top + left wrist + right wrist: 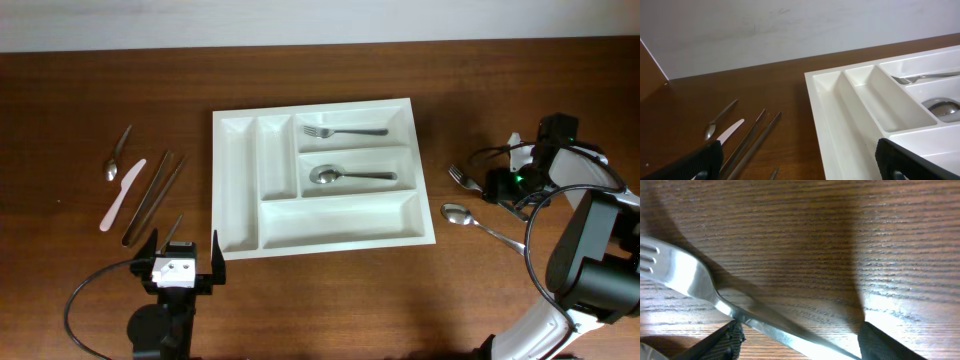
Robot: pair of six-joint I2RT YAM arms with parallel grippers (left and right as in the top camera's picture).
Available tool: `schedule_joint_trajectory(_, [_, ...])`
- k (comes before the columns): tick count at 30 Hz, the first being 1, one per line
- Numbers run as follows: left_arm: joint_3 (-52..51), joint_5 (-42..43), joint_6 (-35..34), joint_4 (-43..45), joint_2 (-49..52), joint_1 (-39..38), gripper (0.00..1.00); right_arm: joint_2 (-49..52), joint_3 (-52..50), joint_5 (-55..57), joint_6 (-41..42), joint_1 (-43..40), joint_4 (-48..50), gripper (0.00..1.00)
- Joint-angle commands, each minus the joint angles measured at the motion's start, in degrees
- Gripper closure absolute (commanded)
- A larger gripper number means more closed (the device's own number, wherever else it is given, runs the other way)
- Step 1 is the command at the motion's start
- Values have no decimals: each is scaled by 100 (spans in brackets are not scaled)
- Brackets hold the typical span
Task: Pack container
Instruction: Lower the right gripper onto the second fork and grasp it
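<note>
Dark wood tabletop, and at far left lie a small spoon (113, 162), a white knife (122, 194) and a pair of long dark tongs (155, 195). Left gripper (185, 248) hovers beside them, jaws spread wide, holding nothing. Mid-table sits the container (236, 190), a fork (345, 131) and a spoon (350, 175) in separate horizontal compartments. Right gripper (800, 347) straddles a loose fork (685, 275), jaws partly open, not clamped.

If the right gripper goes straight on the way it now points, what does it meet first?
The right gripper would probably meet the fork first: its handle lies between the open fingers, on the table.
</note>
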Motion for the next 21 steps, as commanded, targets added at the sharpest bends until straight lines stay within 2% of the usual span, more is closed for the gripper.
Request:
schedule_joint_trajectory(1, [-48,24,-70,17,-48,-22,1,-44,-59,105,85,-11,17,31])
schedule_joint_trajectory(3, [-48,24,-70,17,-48,-22,1,-44,-59,87,105,-11,20,37])
schedule_joint_trajectory(6, [-48,24,-70,17,-48,-22,1,-44,-59,66,105,-4,63,39])
schedule_joint_trajectory(9, [-48,24,-70,17,-48,-22,1,-42,-57,2,173,-4,170,50])
schedule_joint_trajectory(14, [-48,24,-70,17,-48,-22,1,-44,-57,-192,188,-4,326,53])
schedule_joint_trajectory(21, [-48,24,-70,17,-48,-22,1,-44,-57,-457,321,0,293,76])
